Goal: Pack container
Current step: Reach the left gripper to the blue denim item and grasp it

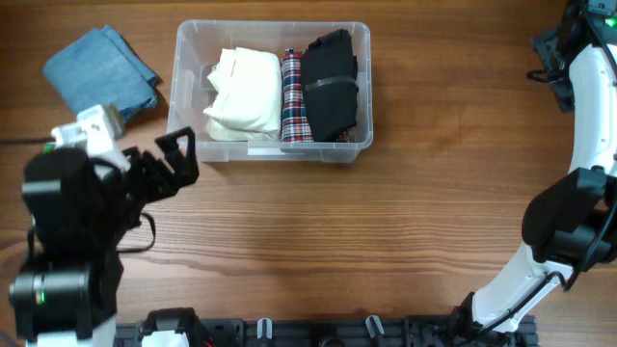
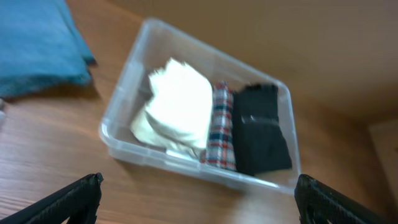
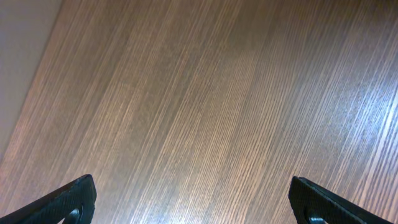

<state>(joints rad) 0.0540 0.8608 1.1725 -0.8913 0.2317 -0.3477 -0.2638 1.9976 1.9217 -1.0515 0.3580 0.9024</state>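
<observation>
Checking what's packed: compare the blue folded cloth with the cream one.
The blue cloth lies on the table, left of the container; the cream cloth sits inside it, beside a plaid piece. The blue cloth looks flat; the cream cloth is bunched and rumpled. Both are soft fabric.

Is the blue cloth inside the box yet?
Out. The blue cloth lies folded on the table, left of the container.
</observation>
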